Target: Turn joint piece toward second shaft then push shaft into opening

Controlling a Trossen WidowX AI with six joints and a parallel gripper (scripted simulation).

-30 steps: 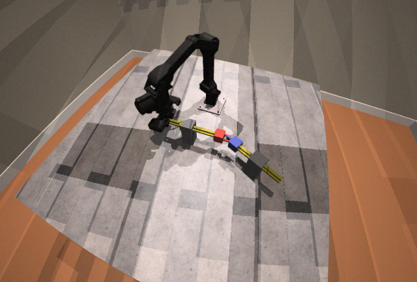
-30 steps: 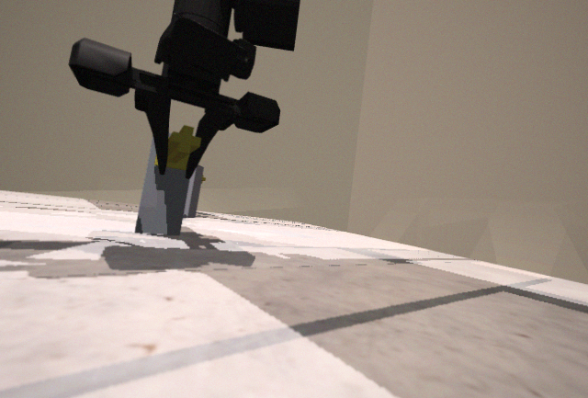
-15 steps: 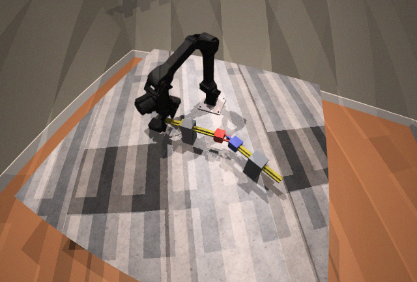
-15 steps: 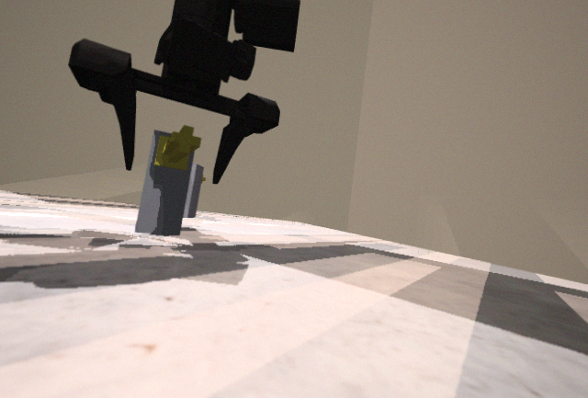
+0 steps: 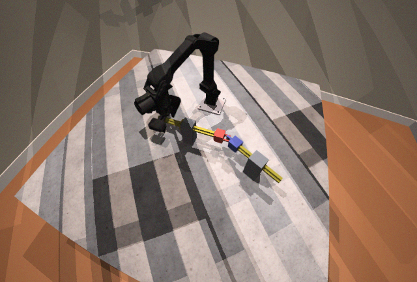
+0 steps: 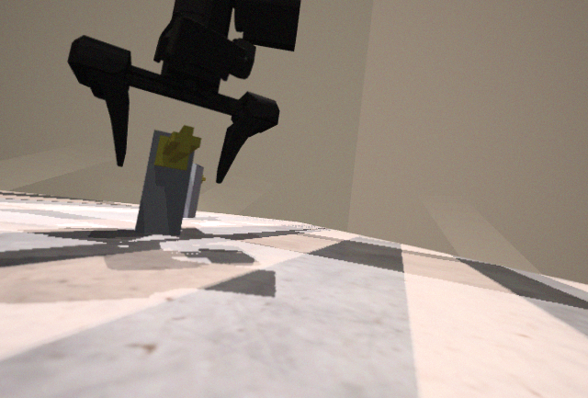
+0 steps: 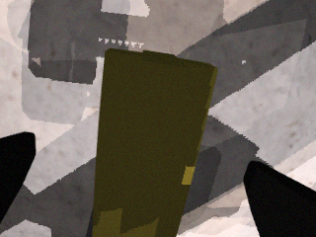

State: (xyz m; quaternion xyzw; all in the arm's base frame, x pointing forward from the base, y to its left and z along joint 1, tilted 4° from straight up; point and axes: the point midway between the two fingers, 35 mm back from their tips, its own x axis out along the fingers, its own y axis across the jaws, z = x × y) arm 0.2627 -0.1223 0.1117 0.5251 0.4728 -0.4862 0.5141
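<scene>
The second shaft [image 5: 205, 131] [image 6: 184, 142] [image 7: 148, 123], yellow and ribbed, runs through its grey block [image 5: 189, 134] [image 6: 161, 203]. Its inner end meets the red square joint piece [image 5: 219, 135], with no gap visible; how deep it sits inside is hidden. Thin red and blue arms link this piece to the blue hinge part [image 5: 235, 143] on the fixed shaft [image 5: 272, 173], which passes through the other grey block [image 5: 255, 167]. The red piece appears lined up with the second shaft. My gripper [image 5: 167, 119] [image 6: 170, 173] [image 7: 144, 158] is wide open, with its fingers either side of the second shaft's outer end, apart from it.
The arm's base plate [image 5: 219, 109] is behind the second shaft's block in the top view. The patterned table top [image 5: 188, 248] carries both blocks, with an orange floor [image 5: 370, 171] beyond its edges. Shadows lie across the table.
</scene>
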